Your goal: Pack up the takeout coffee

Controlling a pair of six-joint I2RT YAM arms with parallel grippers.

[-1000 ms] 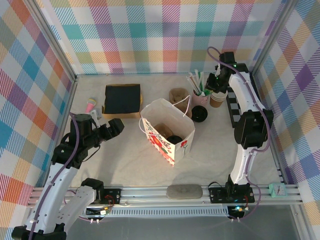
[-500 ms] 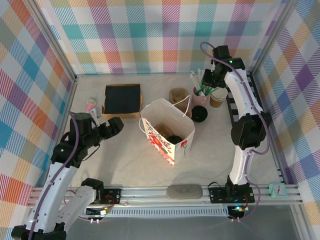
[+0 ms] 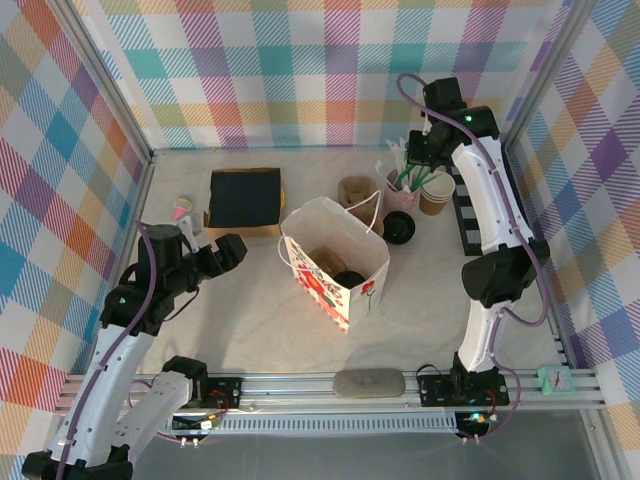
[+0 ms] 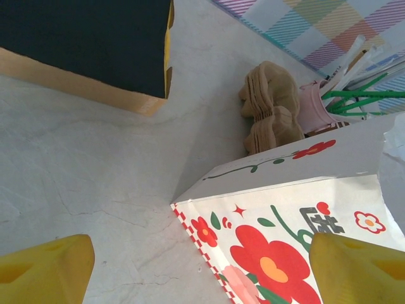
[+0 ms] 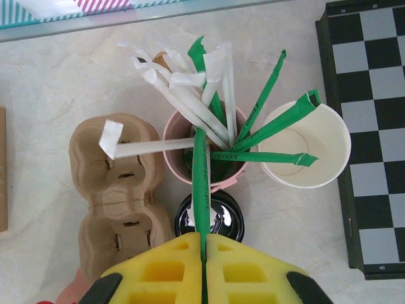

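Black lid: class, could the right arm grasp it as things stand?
Probably not yet. The right pincer is shut on a green straw, so its jaws are taken; otherwise the lid lies exposed beside the pink cup.

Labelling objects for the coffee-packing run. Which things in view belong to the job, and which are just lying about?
Job:
- paper cup
- black lid
- paper bag
- likely the green straw pinched in the right gripper

Lying about:
- pink straw cup
- cardboard cup carrier
- chessboard
- black-topped box
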